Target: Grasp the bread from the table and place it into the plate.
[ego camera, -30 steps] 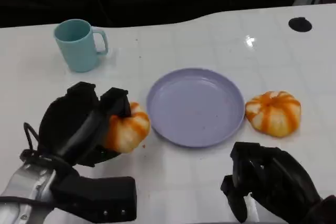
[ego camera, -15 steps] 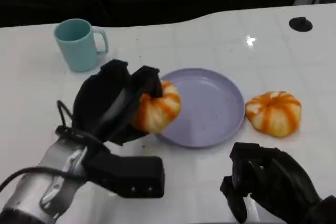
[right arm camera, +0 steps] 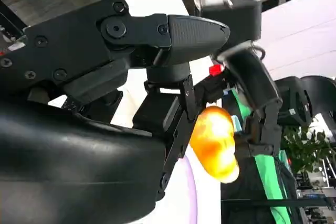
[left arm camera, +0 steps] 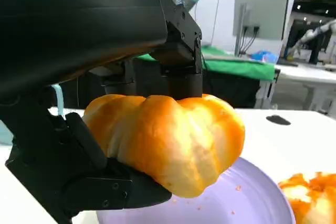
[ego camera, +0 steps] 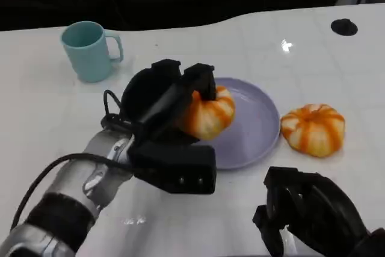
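Observation:
My left hand (ego camera: 165, 97) grips an orange-and-cream bread roll (ego camera: 207, 112) and holds it in the air over the left part of the lilac plate (ego camera: 255, 127). The left wrist view shows the roll (left arm camera: 168, 140) pinched between black fingers (left arm camera: 178, 51) just above the plate (left arm camera: 247, 203). A second bread roll (ego camera: 313, 129) lies on the table to the right of the plate. Near the front edge, at the lower right, my right hand (ego camera: 310, 212) hovers with its fingers curled in, holding nothing. The right wrist view catches the held roll (right arm camera: 214, 142) beyond my right hand (right arm camera: 157, 40).
A teal mug (ego camera: 90, 50) stands at the back left of the white table (ego camera: 54, 118), well away from the plate. A small black round spot (ego camera: 343, 27) marks the table's back right. Black cloth hangs beyond the far edge.
My left hand has carried the bread roll to the right, from beside the plate to above the plate's left part. The right hand has stayed put.

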